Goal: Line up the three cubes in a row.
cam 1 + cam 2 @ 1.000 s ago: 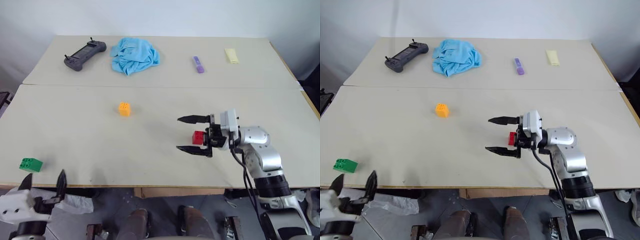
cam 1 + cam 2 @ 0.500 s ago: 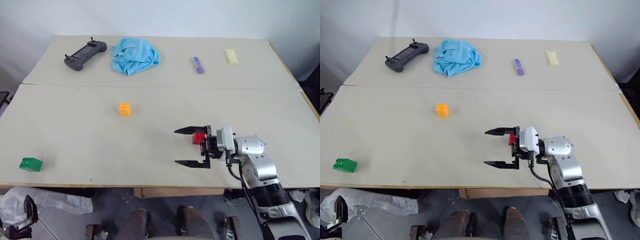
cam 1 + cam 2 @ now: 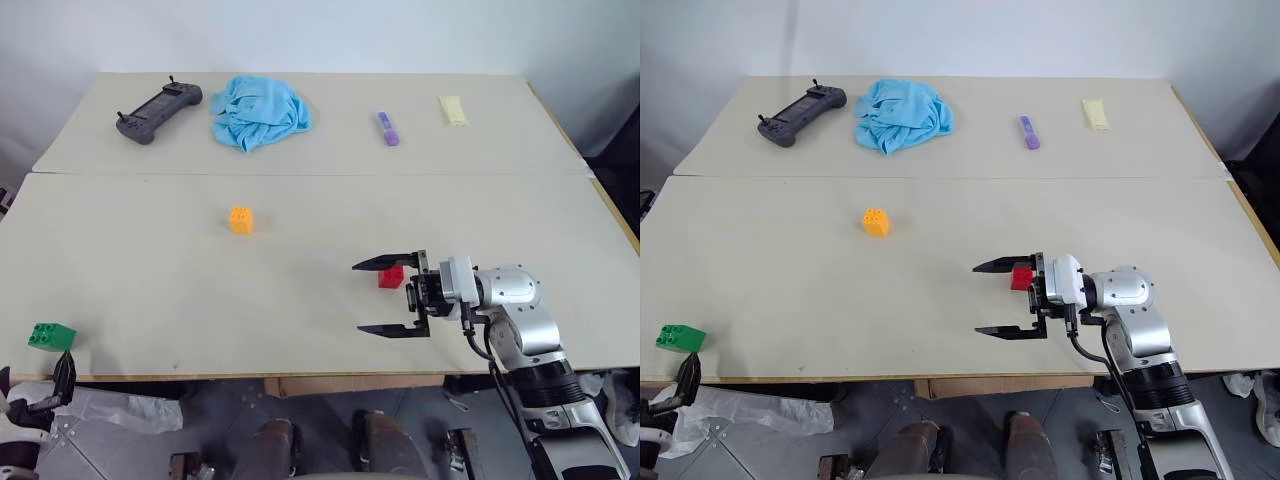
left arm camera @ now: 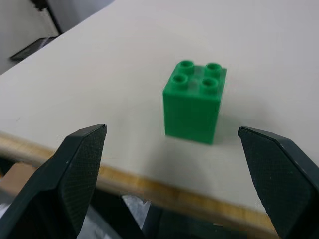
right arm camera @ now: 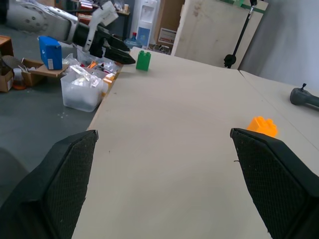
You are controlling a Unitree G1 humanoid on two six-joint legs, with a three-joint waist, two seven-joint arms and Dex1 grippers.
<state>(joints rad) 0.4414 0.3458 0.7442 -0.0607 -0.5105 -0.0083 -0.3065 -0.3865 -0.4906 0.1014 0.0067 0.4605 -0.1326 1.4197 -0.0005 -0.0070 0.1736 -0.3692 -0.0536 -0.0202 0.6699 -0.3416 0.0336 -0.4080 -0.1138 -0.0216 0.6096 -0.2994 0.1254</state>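
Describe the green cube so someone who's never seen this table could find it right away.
Start at the table's near edge and follow it to the robot's far left corner. The green cube sits there alone, just ahead of the open left claw. It is the only green brick, with four round studs on top.

Right gripper (image 5: 164, 184) fingers spread wide over table (image 5: 174, 159). Orange cube (image 5: 262, 126) at 3 o'clock; green cube (image 5: 143, 60) at 11, left gripper (image 5: 117, 50) beside it.
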